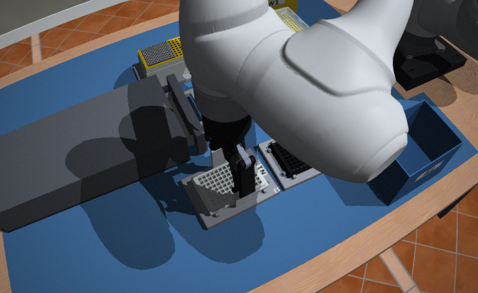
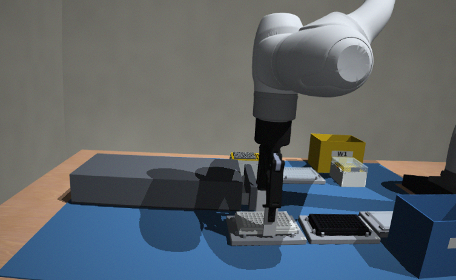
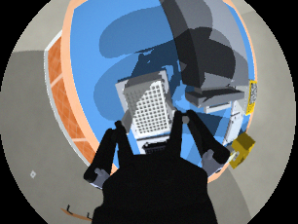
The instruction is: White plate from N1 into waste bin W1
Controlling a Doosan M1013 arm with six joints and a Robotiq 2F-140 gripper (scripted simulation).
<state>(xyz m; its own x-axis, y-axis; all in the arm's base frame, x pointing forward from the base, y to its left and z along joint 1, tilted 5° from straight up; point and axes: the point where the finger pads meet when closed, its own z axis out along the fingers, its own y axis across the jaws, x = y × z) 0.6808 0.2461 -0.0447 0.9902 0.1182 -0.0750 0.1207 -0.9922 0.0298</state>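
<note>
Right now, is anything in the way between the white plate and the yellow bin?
Yes. The gripper is shut on the white plate in nest N1. Toward the yellow bin, another white plate and a clear-lidded box stand low between. Lifting high should pass over them.

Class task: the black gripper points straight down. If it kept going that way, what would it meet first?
The gripper already clamps the white gridded well plate; directly beneath lies the flat grey work nest, probably first contact.

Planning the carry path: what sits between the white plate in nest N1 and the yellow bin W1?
In the exterior view, between the white plate and yellow bin W1 lie a pale plate on its nest and a clear-lidded tip box just before the bin.
</note>
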